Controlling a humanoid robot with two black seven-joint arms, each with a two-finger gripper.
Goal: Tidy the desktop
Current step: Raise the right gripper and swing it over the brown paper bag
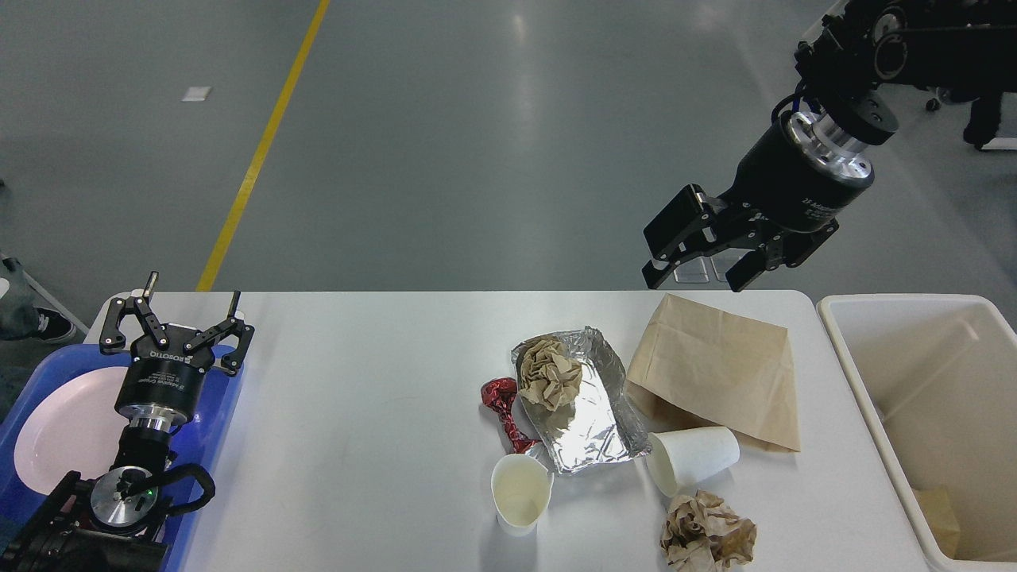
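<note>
The white desktop (pixel 357 413) carries litter at its right half: a flat brown paper bag (pixel 715 369), a foil sheet (pixel 588 413) with a crumpled brown paper (pixel 548 372) on it, a red foil wrapper (pixel 502 401), an upright paper cup (pixel 520 492), a cup lying on its side (pixel 693 459) and a second crumpled paper (pixel 705 532). My right gripper (pixel 699 270) hangs open and empty above the table's far edge, just beyond the bag. My left gripper (pixel 176 318) stands open and empty at the table's left end.
A blue tray (pixel 226 413) with a white plate (pixel 63 433) sits under my left arm. A cream bin (pixel 850 349) stands off the table's right end with a brown scrap (pixel 941 508) inside. Grey floor lies beyond the far edge.
</note>
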